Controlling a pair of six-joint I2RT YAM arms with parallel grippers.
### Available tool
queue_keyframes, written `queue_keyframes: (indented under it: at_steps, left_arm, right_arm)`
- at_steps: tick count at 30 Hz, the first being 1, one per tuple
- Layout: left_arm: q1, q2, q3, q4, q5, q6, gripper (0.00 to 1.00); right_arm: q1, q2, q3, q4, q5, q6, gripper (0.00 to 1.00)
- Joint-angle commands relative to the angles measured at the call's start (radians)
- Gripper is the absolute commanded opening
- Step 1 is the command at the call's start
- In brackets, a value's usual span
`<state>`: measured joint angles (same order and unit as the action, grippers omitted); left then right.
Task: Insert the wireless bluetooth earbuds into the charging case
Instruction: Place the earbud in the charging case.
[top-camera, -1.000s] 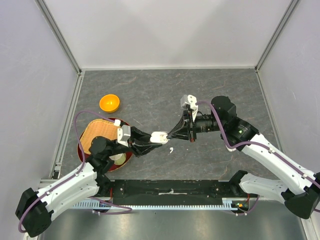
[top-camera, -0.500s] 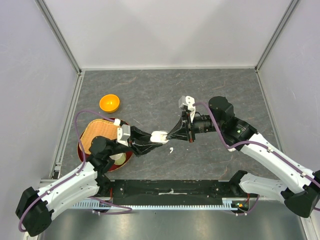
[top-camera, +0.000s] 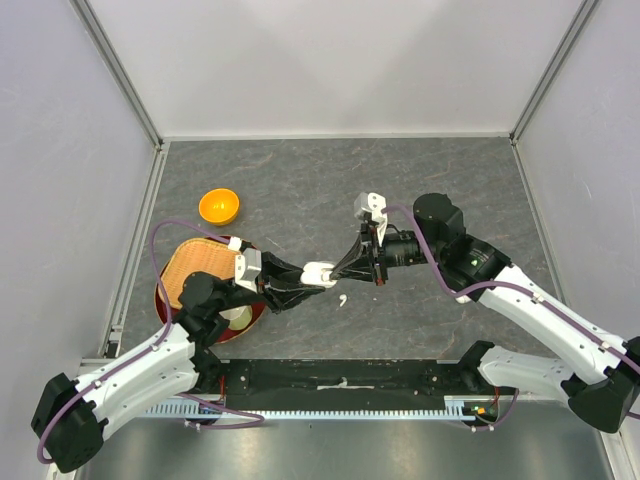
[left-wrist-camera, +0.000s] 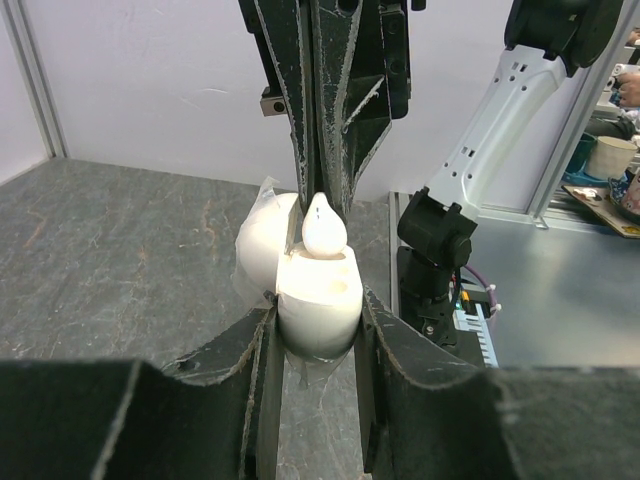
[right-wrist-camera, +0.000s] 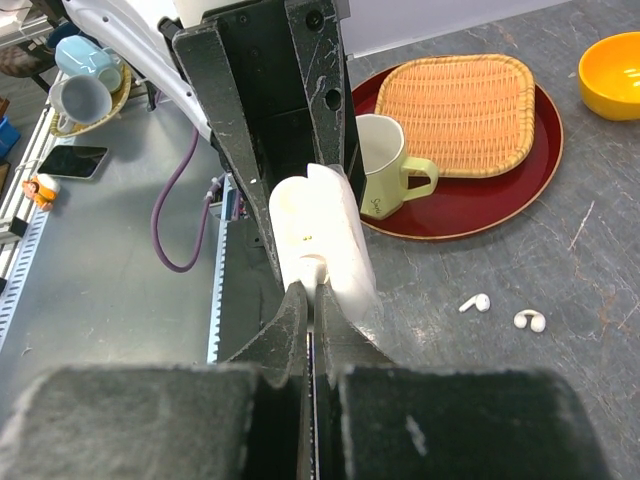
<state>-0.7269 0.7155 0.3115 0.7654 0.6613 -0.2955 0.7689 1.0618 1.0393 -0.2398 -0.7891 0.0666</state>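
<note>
My left gripper (top-camera: 312, 277) is shut on the white charging case (left-wrist-camera: 318, 300), held above the table with its lid (left-wrist-camera: 262, 240) hinged open. My right gripper (right-wrist-camera: 311, 295) is shut on a white earbud (left-wrist-camera: 324, 230), whose rounded head stands in one socket of the case (right-wrist-camera: 315, 235); the other socket shows as a hollow. My right gripper's fingertips (left-wrist-camera: 322, 190) meet the case from the right side. Two loose earbuds lie on the table, one (right-wrist-camera: 475, 301) beside the other (right-wrist-camera: 529, 321); the top view shows a white earbud (top-camera: 342, 299) just below the grippers.
A red round tray (top-camera: 165, 300) at the left carries a wicker basket (top-camera: 200, 270) and a pale mug (right-wrist-camera: 385, 165). An orange bowl (top-camera: 219, 206) sits behind it. Walls close in the table on three sides.
My right arm has edged a little to the left, toward the case. The left arm and the case have stayed where they were.
</note>
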Motion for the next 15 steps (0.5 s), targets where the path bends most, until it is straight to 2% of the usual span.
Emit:
queue_keyframes:
  at_steps: [1,10,15]
  left_arm:
    - [-0.002,-0.001,0.028,0.066,0.012,-0.022,0.02]
    - [-0.002,-0.001,0.024,0.068,0.009,-0.017,0.02]
    - [-0.002,-0.014,0.018,0.069,-0.028,-0.008,0.02]
  right_arm:
    - [0.010,0.012,0.011,0.054,0.019,-0.007,0.00]
    - [0.018,0.026,0.011,0.034,0.047,-0.022,0.00]
    - [0.017,0.018,0.018,0.013,0.048,-0.033,0.07]
